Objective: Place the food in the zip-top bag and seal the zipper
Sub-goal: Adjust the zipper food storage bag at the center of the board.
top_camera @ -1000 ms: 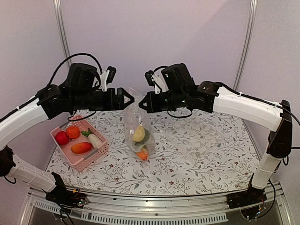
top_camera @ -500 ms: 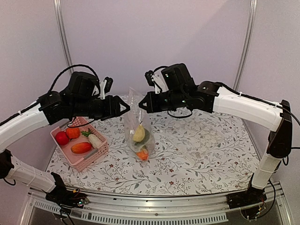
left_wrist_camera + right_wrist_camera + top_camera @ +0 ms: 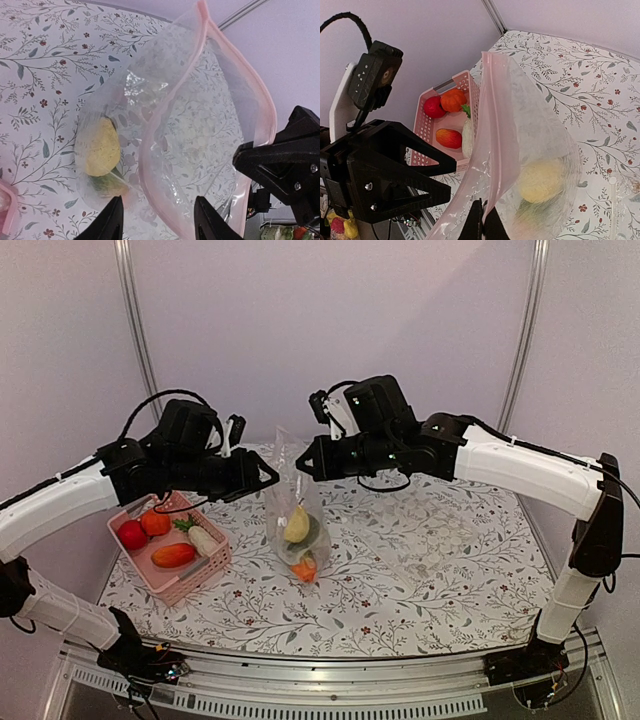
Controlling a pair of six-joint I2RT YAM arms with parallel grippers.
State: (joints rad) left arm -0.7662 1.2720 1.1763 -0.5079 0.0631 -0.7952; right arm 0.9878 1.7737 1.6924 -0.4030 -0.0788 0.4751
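The zip-top bag (image 3: 296,502) hangs upright over the table's middle, holding a yellow food piece (image 3: 296,525), a green one and an orange one. My right gripper (image 3: 303,462) is shut on its zipper rim (image 3: 495,125), pinching it between the fingertips in the right wrist view (image 3: 482,224). My left gripper (image 3: 270,472) is open just left of the bag. In the left wrist view (image 3: 159,222) the pinkish zipper strip (image 3: 240,85) runs between its spread fingers without touching them. The yellow piece (image 3: 100,147) shows through the plastic.
A pink basket (image 3: 178,590) sits at the table's left, holding a red fruit (image 3: 132,534), an orange one (image 3: 155,522), a white radish (image 3: 203,540) and a red-orange piece (image 3: 173,555). The floral tablecloth (image 3: 430,560) covers the table.
My left gripper has dropped lower. The right gripper and the bag have stayed still.
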